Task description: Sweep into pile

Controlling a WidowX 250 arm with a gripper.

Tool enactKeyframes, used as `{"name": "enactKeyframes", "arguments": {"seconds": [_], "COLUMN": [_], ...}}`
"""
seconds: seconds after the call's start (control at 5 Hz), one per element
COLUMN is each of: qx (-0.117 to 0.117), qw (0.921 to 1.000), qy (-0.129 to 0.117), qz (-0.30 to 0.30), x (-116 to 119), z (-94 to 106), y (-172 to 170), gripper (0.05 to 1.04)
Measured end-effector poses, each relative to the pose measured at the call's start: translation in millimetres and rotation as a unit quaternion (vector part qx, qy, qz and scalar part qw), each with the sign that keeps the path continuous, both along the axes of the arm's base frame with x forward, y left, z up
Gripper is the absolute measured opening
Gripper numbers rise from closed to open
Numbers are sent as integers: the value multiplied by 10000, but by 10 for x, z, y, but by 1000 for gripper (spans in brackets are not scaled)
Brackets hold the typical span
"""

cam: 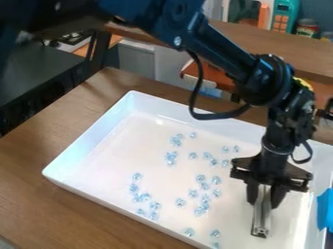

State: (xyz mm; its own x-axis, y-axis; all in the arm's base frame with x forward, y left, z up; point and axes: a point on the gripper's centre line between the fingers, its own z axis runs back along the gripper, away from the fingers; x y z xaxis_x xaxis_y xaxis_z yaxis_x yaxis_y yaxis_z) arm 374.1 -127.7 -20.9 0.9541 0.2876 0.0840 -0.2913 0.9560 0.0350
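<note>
Blue pieces [205, 198] scattered between tray [96, 132] edges, end effector [264, 200] clamped on metal bar [261, 220].

Room above beads [171, 158], tray walls [201, 118] around, claw [263, 200] alongside

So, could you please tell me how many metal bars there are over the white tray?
1: the metal bar is held in the gripper, over the tray toward the picture's right, with the scattered pale blue pieces to its left.
</note>
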Motion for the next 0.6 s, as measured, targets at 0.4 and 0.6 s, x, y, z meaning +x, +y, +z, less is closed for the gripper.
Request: {"name": "enactKeyframes", "arguments": {"seconds": [0.4, 0.6], "qx": [99, 141], "qw": [9998, 9995], "qy": [137, 211], "qz": [-43, -176], "x": [-65, -146], "z": [-11, -10], "y": [536, 722], "gripper": [379, 379]}}
